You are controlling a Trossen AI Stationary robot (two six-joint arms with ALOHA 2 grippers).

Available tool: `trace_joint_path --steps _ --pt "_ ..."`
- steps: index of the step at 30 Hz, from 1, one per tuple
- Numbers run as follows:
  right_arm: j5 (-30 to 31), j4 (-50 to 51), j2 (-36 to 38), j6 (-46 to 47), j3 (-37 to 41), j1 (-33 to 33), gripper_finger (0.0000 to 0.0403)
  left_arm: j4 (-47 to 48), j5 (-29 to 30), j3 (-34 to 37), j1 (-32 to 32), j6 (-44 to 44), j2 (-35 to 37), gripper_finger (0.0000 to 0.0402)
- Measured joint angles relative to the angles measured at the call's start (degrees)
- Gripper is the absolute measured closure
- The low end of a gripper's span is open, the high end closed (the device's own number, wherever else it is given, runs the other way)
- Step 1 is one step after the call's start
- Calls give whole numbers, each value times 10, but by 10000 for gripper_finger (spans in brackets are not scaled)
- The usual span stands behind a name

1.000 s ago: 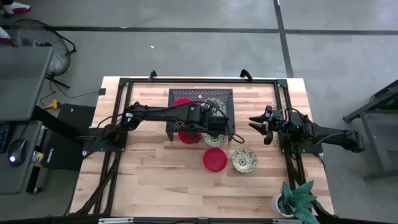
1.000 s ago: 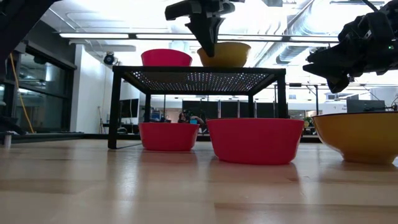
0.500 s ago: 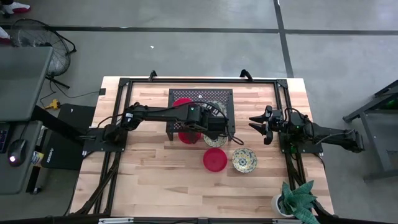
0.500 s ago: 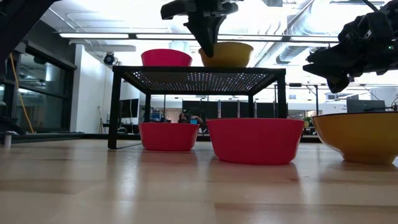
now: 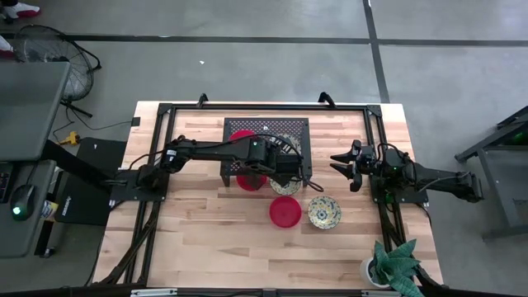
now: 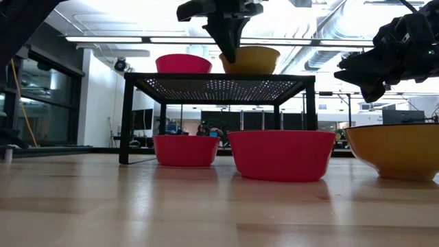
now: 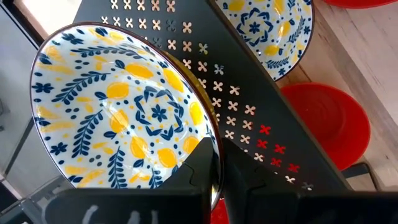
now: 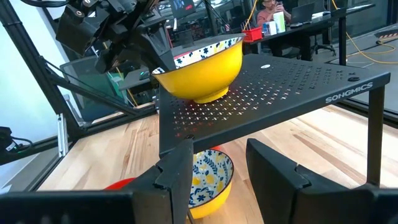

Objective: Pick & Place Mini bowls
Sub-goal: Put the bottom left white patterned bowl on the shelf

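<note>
A cream floral mini bowl [image 7: 118,106], yellow outside [image 6: 250,60], stands on the black perforated shelf [image 5: 293,125] beside a red bowl [image 6: 183,63]. My left gripper [image 7: 217,158] reaches over the shelf from the table's left and is shut on the floral bowl's rim. Below the shelf sit a red bowl [image 5: 250,181] and a floral bowl [image 5: 285,185]. Nearer on the table rest another red bowl [image 5: 285,211] and a floral bowl [image 5: 324,212]. My right gripper [image 8: 217,155] hovers open to the shelf's right [image 5: 345,165]. My left gripper pinches the floral bowl's rim [image 7: 211,134], one finger [image 7: 202,158] inside the bowl and one [image 7: 239,171] outside. The fingers come from above, pointing down [image 6: 230,41]. The bowl sits upright with its foot [image 8: 202,96] on the shelf.
The shelf stands on thin black legs [image 6: 125,120] at the table's far middle. A potted plant [image 5: 394,264] is at the near right corner. Black frame rails [image 5: 148,198] run along the table's sides. Bare wood [image 5: 206,239] lies near the front.
</note>
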State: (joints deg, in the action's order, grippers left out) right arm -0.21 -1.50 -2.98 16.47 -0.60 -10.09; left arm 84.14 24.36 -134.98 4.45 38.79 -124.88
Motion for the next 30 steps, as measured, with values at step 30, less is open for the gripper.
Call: trace_joint_path --steps 30 --pt "0 0 0 0 0 0 265 -7 18 0 -4 -22 0 343"
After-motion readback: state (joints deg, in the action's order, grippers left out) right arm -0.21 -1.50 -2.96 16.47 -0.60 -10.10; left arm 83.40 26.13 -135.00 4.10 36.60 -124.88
